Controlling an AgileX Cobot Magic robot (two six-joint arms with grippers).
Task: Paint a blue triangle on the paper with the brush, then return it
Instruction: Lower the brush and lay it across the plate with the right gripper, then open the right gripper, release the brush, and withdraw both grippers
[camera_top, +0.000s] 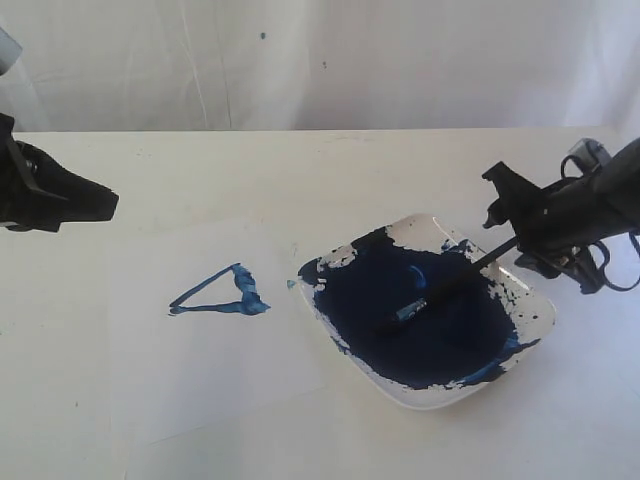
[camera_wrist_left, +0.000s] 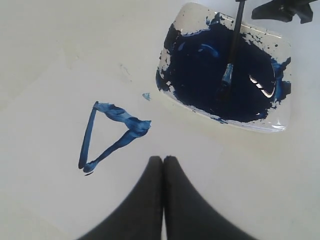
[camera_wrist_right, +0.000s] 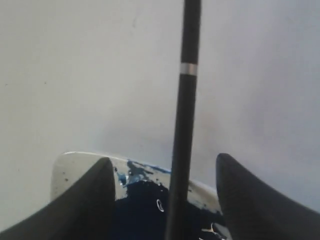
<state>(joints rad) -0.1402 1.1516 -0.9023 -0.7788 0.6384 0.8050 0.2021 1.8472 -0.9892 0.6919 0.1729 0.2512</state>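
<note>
Resting tip-down in the white paint-filled dish (camera_top: 541, 306) at right of the exterior view, the long black-handled paintbrush (camera_top: 450, 285) lay loose between the right pincer's (camera_wrist_right: 164, 159) spread fingers. The thin blue triangle outline (camera_top: 248, 300) sat centre-left on the white paper sheet (camera_top: 220, 370). The left pincer (camera_wrist_left: 163, 160) was pressed together, empty.

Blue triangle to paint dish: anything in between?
Only one small blue paint speck between the blue triangle and the paint dish; otherwise bare. Exterior and left wrist views show it.
</note>
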